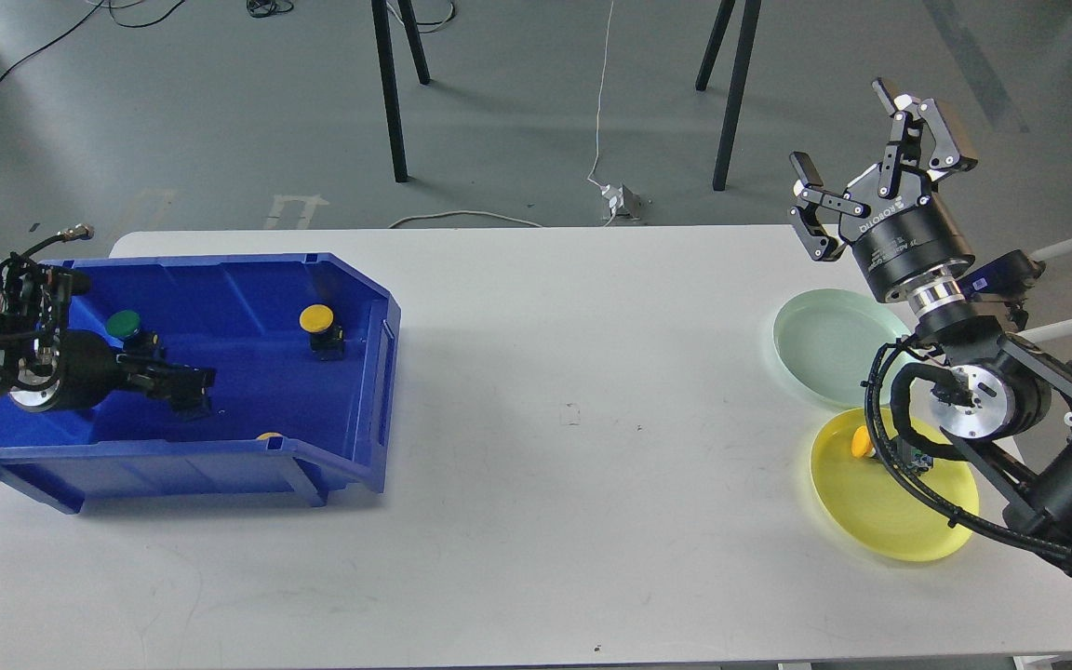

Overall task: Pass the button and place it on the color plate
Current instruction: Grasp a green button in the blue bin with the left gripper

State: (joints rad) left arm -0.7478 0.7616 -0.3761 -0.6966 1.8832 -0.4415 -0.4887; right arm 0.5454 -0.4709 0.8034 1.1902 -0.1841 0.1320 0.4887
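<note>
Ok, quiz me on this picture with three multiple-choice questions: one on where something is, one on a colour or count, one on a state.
1. Where is the green button?
A. in the blue bin
B. on the green plate
C. on the bare table

2. What colour is the plate that has a button on it?
A. green
B. yellow
C. blue

3. How is the right gripper?
A. shut on a button
B. open and holding nothing
C. resting on the table

Answers:
1 A, it sits inside the bin near the left gripper.
2 B, the yellow plate carries a yellow button; the green one is bare.
3 B, its fingers are spread in the air above the plates.
</note>
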